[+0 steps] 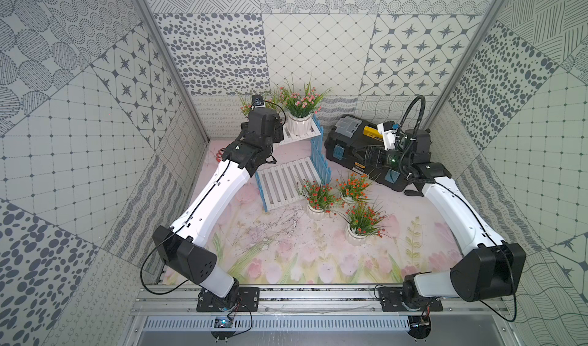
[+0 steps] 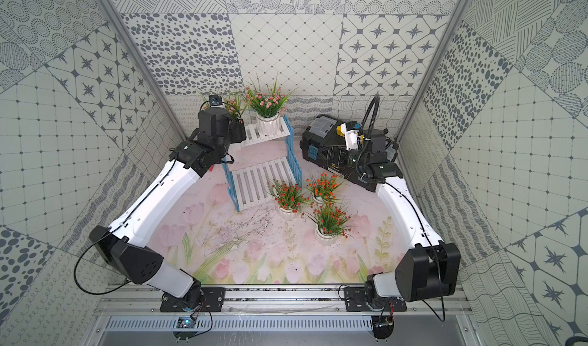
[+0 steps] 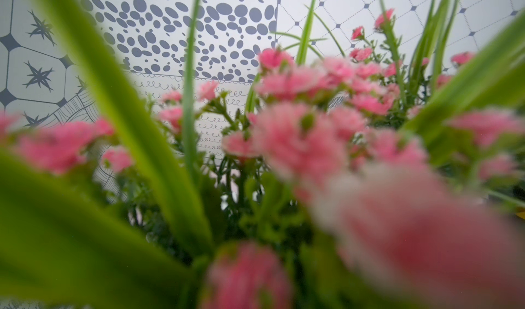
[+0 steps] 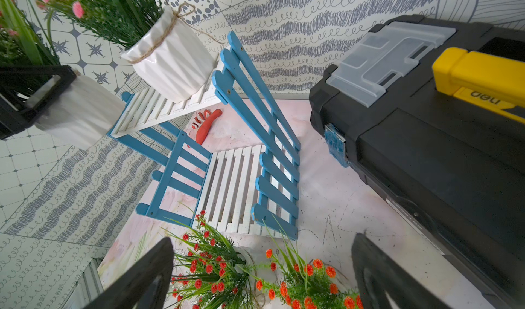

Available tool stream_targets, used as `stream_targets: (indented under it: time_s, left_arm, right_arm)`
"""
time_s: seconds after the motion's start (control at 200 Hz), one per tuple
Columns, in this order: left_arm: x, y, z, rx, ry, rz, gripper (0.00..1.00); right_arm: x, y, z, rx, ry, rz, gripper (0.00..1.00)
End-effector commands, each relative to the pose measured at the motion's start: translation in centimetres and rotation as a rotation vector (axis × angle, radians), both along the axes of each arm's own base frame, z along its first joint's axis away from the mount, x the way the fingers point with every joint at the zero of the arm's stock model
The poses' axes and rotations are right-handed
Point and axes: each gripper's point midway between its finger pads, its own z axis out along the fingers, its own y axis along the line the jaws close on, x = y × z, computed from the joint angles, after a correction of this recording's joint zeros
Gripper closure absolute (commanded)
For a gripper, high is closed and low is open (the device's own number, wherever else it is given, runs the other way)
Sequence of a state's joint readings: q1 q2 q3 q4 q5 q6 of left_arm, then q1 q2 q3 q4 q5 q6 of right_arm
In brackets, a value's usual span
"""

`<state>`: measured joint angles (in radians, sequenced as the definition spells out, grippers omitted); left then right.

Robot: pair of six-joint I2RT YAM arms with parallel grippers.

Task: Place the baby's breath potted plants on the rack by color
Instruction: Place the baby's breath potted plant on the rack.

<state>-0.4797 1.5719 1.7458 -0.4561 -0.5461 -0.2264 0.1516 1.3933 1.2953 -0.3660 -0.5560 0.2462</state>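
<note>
Crowding the left wrist view, pink blossoms hide the left gripper clamping their pot; right gripper gapes.

The left gripper holds a potted plant at the left end of the upper shelf of the rack. Just right of that gripper, a second plant stands on that shelf. The right gripper hangs before the toolbox, with the rack to its left and three plants on the desk below it.
</note>
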Motion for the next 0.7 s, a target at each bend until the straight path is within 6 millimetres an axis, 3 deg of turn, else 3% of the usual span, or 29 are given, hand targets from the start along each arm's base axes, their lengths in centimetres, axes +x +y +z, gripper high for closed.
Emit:
stream_targets:
  time_s: [0.0, 0.695]
  left_arm:
    - [1.8, 0.0, 3.7, -0.072, -0.149, 0.025, 0.26]
    - [5.5, 1.2, 3.0, -0.021, -0.189, 0.109, 0.25]
  right_arm:
    - [0.3, 0.3, 0.7, -0.014, -0.041, 0.010, 0.02]
    - [0.5, 0.3, -0.1, -0.023, -0.034, 0.013, 0.02]
